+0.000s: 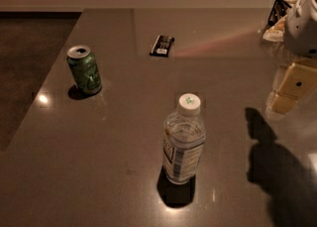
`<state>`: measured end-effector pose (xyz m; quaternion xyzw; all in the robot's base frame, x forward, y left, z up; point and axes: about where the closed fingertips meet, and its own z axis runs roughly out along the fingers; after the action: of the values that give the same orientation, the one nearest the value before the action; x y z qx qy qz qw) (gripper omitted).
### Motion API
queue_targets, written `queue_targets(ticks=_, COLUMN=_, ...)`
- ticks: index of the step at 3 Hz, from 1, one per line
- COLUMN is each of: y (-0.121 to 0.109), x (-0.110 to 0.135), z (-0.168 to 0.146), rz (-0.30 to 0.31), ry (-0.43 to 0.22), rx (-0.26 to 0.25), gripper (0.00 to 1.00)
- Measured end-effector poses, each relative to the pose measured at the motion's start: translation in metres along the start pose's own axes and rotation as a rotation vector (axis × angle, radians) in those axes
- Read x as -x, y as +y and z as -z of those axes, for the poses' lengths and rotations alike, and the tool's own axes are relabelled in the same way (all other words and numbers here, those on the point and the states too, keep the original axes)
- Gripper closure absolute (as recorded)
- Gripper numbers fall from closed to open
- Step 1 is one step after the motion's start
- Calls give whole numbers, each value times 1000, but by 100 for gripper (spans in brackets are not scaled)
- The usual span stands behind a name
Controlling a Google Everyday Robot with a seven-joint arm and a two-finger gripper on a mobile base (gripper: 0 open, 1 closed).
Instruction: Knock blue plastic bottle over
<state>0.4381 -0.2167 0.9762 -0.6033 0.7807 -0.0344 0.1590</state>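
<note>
The blue plastic bottle (183,141) stands upright near the middle front of the dark table (124,137). It is clear, with a white screw cap and a white-bluish label. My gripper (290,91) hangs at the right edge of the view, pale yellow under a white wrist. It is above the table, to the right of the bottle and a little farther back, well apart from it. Its shadow falls on the table at the lower right.
A green drink can (85,70) stands upright at the left. A flat black packet (162,45) lies farther back, in the middle. A dark holder with light items (276,20) sits at the far right. The table's left edge drops to a dark floor.
</note>
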Motion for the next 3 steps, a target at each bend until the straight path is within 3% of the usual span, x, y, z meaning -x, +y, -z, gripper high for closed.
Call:
queue_targets(ticks=1, y=0, x=0, z=0, rz=0, ry=0, rx=0, gripper=0)
queue_targets(ticks=3, y=21, x=-5, z=-2, rz=-10, ry=-136, rx=53, gripper=0)
